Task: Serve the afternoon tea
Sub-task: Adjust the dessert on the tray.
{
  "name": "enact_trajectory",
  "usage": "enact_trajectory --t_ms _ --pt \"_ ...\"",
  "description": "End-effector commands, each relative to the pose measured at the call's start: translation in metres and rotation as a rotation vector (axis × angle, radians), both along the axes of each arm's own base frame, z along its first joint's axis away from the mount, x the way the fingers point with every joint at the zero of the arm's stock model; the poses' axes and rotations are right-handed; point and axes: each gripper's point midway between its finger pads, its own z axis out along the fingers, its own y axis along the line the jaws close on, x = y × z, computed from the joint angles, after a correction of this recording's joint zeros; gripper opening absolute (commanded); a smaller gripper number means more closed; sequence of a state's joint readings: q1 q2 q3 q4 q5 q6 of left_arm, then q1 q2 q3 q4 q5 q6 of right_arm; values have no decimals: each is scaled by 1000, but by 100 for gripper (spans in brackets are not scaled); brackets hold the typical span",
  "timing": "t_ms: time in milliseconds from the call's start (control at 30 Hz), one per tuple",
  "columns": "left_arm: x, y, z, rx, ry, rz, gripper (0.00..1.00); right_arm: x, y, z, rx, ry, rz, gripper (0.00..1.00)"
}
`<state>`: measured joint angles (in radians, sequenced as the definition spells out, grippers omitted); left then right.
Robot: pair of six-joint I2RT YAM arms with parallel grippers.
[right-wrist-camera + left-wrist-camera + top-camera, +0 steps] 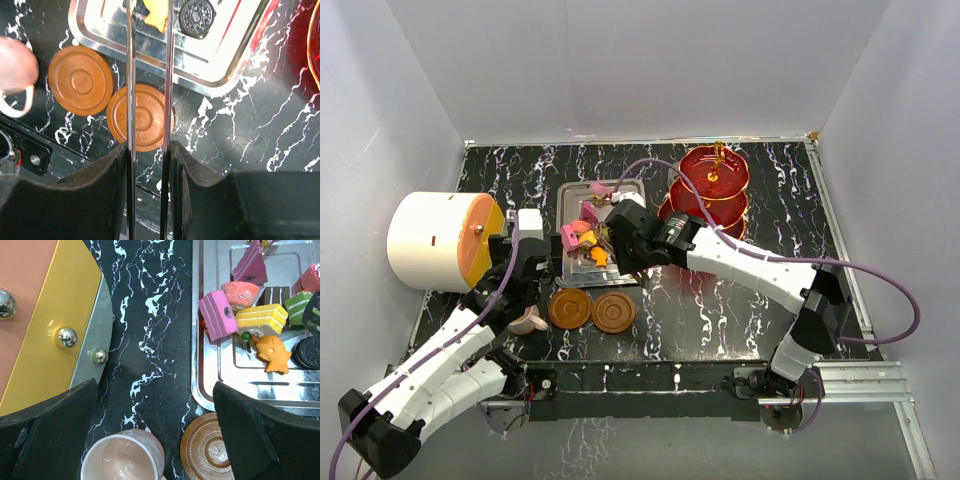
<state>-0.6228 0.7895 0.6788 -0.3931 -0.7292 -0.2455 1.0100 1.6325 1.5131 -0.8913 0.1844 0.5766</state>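
The small colourful sweets [260,320] lie heaped in the flat steel tray [197,340]. The red three-tier stand [712,185] is just beyond the tray's right side, the two brown saucers [570,308] [613,313] sit side by side just off its near edge, and the pink cup [122,457] stands off its near-left corner. The right gripper [148,150] is clenched on thin metal tongs [131,75] whose blades reach over the tray's near rim. The left gripper [155,390] hangs spread wide and empty above the cup, left of the tray, beside the white drum [435,240].

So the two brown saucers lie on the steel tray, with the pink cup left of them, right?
No: the brown saucers lie on the black table beside the steel tray, not on it; the top view shows this. The pink cup is left of them.
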Motion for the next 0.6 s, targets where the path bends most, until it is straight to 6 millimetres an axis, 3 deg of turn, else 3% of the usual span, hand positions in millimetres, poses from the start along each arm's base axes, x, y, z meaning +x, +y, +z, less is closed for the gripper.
enact_trajectory --t_ms 0,233,367,567 --pt "1 8 11 2 -35 47 99 31 22 38 123 -82 -19 32" --pt "0 12 14 -1 -52 65 99 64 22 42 141 -90 -87 33" --pt "0 12 14 -1 -51 64 99 89 28 30 40 -115 -95 33" --pt "0 10 13 -6 -46 57 99 142 34 36 -105 -265 -54 33"
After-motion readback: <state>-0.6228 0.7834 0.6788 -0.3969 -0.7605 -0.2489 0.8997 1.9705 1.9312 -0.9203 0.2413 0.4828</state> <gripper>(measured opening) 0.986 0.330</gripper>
